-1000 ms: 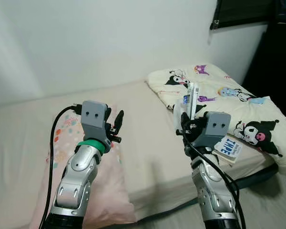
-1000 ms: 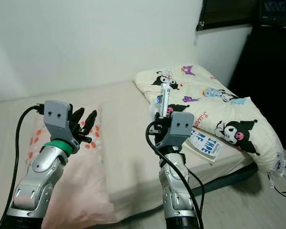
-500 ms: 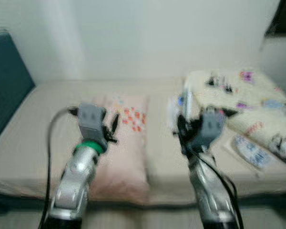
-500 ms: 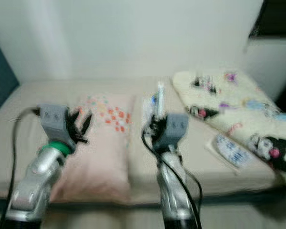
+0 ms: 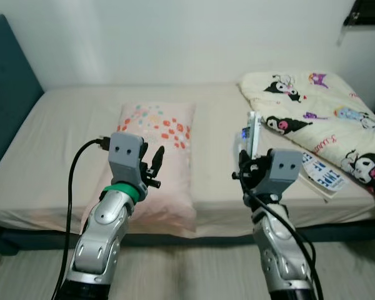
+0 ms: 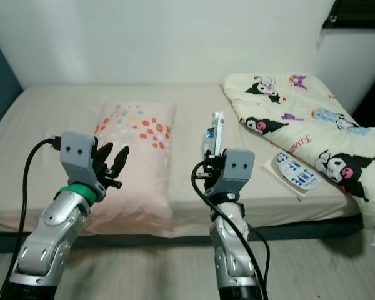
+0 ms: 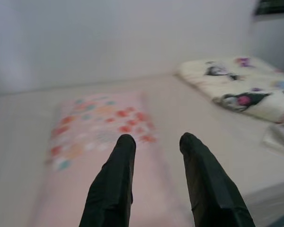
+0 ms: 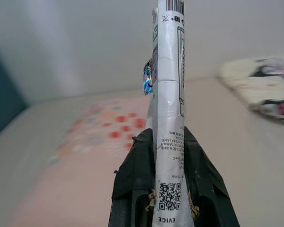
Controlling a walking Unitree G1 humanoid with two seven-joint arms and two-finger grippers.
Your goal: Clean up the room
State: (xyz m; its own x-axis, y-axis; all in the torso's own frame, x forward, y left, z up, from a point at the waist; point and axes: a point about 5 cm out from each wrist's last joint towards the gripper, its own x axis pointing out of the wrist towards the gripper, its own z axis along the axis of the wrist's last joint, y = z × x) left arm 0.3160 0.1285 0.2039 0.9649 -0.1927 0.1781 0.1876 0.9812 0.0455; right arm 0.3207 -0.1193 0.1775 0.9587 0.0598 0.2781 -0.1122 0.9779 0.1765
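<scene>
Flat packet (image 8: 169, 118) stands upright, clamped in right end effector (image 8: 166, 158).

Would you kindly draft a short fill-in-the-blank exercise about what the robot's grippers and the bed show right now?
1. The right gripper is shut on a flat white ____.
2. The left gripper is ____ and holds nothing.
3. The pink pillow lies on the ____.
4. The cartoon-print blanket lies to the robot's ____ of that pillow.

Missing words: package; open; bed; right
</scene>
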